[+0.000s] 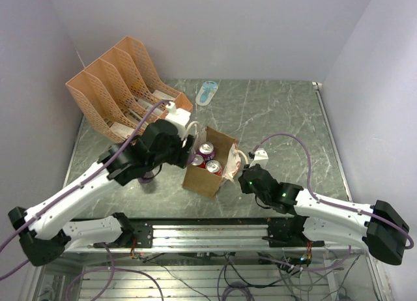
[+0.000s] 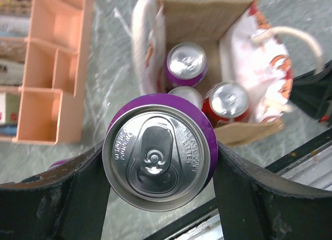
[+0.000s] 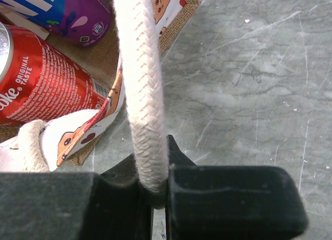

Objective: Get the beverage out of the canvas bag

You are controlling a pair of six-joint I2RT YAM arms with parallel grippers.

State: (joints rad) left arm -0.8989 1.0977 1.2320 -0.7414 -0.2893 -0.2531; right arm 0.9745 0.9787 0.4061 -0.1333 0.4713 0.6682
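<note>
Marble table [image 1: 287,118] bears canvas bag [image 1: 205,171], other cans [image 2: 185,61] inside; L gripper [image 1: 186,151] clamps purple can [image 2: 158,157] near bag rim; lift vert., firm grip; R gripper [image 3: 155,198] pinches handle [image 3: 142,94]; hold bag steady.

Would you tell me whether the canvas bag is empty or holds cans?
Not empty: the canvas bag stands open with a purple can, a red can and a third can, partly hidden, inside.

the purple can [image 2: 158,157] hides most of a third can [image 2: 185,93] in the canvas bag [image 2: 207,22]; the file rack [image 2: 46,68] is cut off left.
</note>
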